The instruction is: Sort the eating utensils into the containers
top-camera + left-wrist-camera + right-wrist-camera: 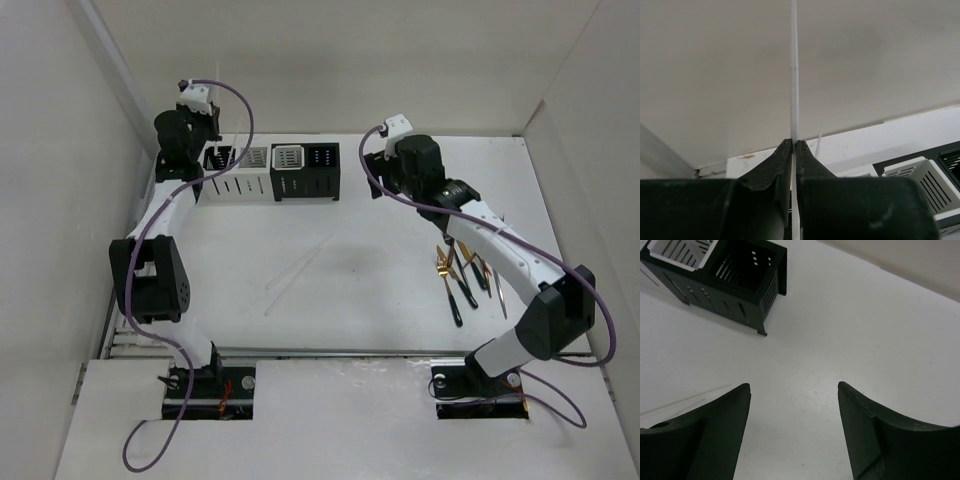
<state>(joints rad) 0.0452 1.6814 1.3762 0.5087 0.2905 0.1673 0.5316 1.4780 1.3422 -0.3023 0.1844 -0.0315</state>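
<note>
My left gripper is shut on a thin white stick, held upright above the left end of the row of containers. In the top view this gripper hangs over the leftmost white caddy. Another white stick stands behind the fingers. My right gripper is open and empty over bare table, right of the black end caddy; it also shows in the top view. Two clear sticks lie mid-table. Gold forks and a spoon with dark handles lie at the right.
White walls enclose the table on the left, back and right. The right arm's forearm stretches over the gold cutlery. Purple cables loop off both wrists. A white caddy and a black one show low right in the left wrist view.
</note>
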